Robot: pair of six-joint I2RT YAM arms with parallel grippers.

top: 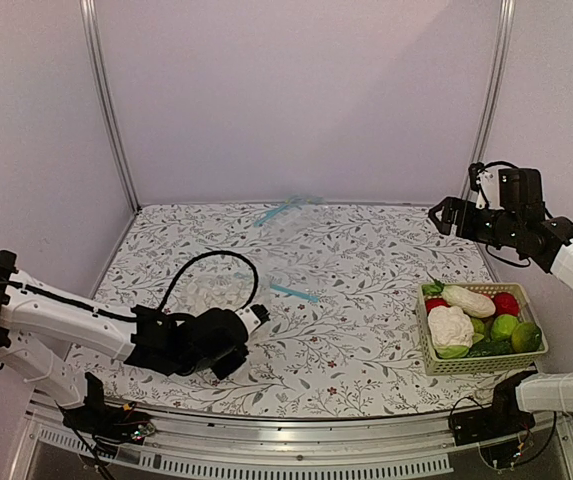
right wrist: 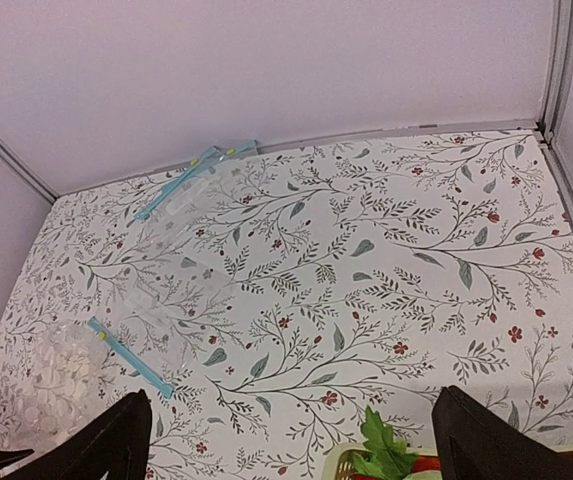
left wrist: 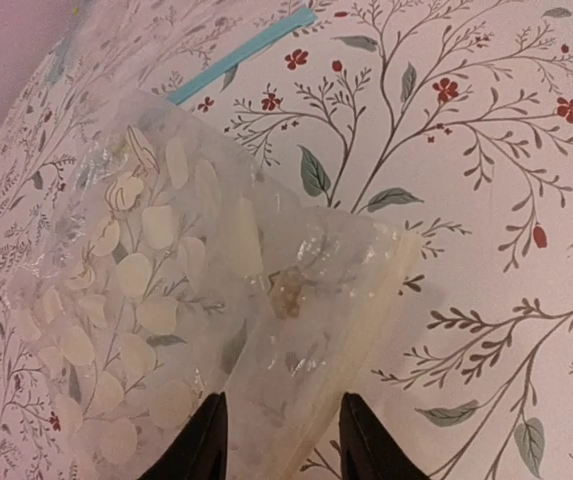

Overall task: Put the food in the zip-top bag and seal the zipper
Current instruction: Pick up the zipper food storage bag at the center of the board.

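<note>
A clear packet of pale food pieces lies flat left of centre, the light-blue zipper [top: 294, 292] of a separate zip-top bag at its right end. My left gripper [top: 256, 318] is low at the packet's near edge. In the left wrist view the gripper [left wrist: 281, 452] is open, with a folded edge of the packet [left wrist: 156, 300] between its fingers [left wrist: 203, 447], and the zipper [left wrist: 241, 52] lies far beyond. The cauliflower [top: 451, 325], radish [top: 469, 300], green fruit [top: 504, 326] and lemon [top: 526, 337] sit in a basket [top: 436, 366]. My right gripper [top: 444, 215] is open, empty and raised behind the basket.
A second clear bag [top: 288, 214] with a blue strip lies at the back centre, also shown in the right wrist view [right wrist: 188, 188]. Red fruits [top: 507, 303] and a dark cucumber [top: 486, 349] share the basket. White walls and metal posts enclose the table.
</note>
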